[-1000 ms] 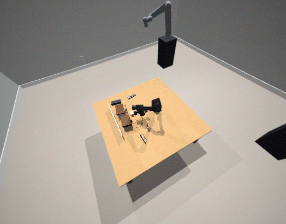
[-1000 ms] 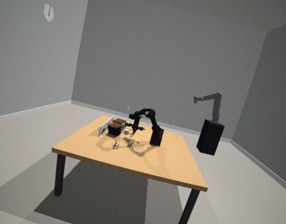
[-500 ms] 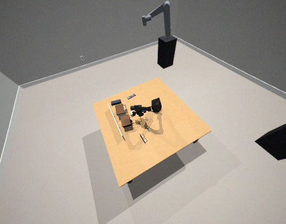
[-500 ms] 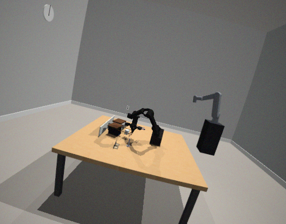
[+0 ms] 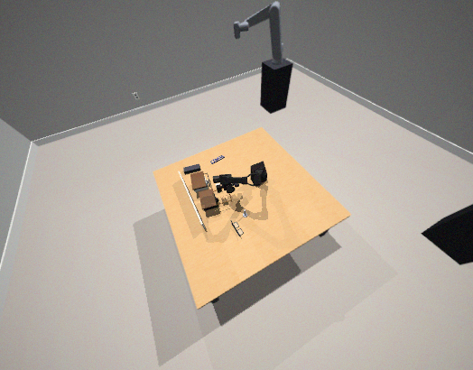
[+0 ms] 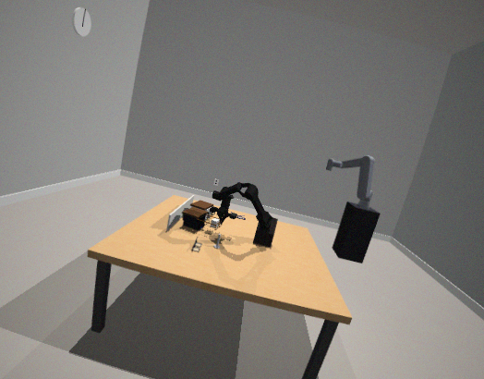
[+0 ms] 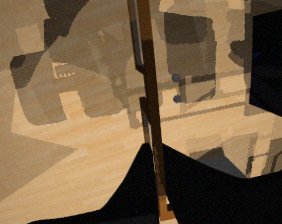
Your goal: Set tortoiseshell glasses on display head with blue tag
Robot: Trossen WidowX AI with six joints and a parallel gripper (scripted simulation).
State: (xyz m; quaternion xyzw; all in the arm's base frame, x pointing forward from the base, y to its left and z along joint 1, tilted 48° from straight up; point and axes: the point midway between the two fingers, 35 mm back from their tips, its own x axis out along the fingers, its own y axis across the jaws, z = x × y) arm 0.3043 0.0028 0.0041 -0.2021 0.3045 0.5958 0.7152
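My gripper [image 7: 150, 148] [image 5: 227, 189] [image 6: 222, 224] is shut on the tortoiseshell glasses [image 7: 151, 80]; their brown-amber frame runs almost upright through the wrist view, between the two black fingers. The top view shows the gripper above the table, beside the two display heads on their open side. The heads are dark blocks with brown tops: one head [image 5: 199, 180] [image 6: 201, 204] and another head [image 5: 208, 198] [image 6: 194, 213]. A dark block [image 7: 272, 65] at the wrist view's right edge carries a faint blue spot. I cannot tell which head has the blue tag. The temples are not clear in the top and exterior views.
A white upright panel [image 5: 191, 198] [image 6: 179, 213] stands behind the heads. A dark box [image 5: 191, 169] and a small purplish item [image 5: 217, 159] lie past them. A light-lensed pair of glasses [image 5: 236, 226] [image 6: 197, 245] and a small grey stand [image 5: 245, 213] [image 6: 218, 241] are on the table [image 5: 279, 244] [image 6: 276, 277].
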